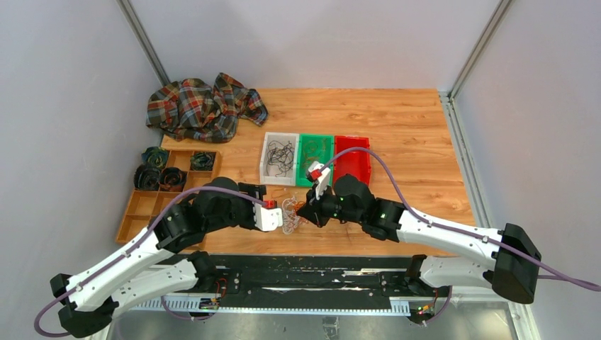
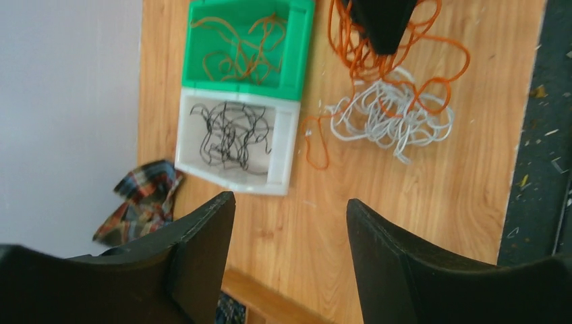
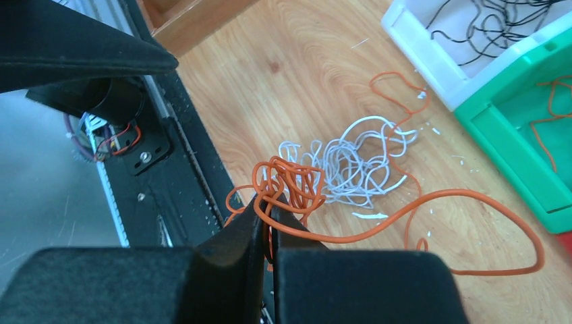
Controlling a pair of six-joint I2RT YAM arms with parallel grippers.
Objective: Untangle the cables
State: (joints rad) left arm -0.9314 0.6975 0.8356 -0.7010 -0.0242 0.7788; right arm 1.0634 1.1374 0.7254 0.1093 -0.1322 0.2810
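Note:
A tangle of thin orange cables [image 3: 297, 182] and white cables [image 3: 354, 162] lies on the wooden table near its front edge; it also shows in the left wrist view [image 2: 391, 115] and the top view [image 1: 292, 214]. My right gripper [image 3: 268, 206] is shut on orange cables and holds them just above the white ones. My left gripper [image 2: 290, 202] is open and empty, a short way left of the tangle. Black cables [image 2: 229, 131] lie in a white bin [image 2: 287, 145]. Orange cables [image 2: 243, 47] lie in a green bin [image 2: 300, 61].
A red bin [image 1: 352, 161] stands right of the green one. A wooden compartment tray [image 1: 152, 205] with dark coiled rolls sits at the left. A plaid cloth [image 1: 202, 106] lies at the back left. A black rail [image 1: 319, 273] runs along the table's front edge.

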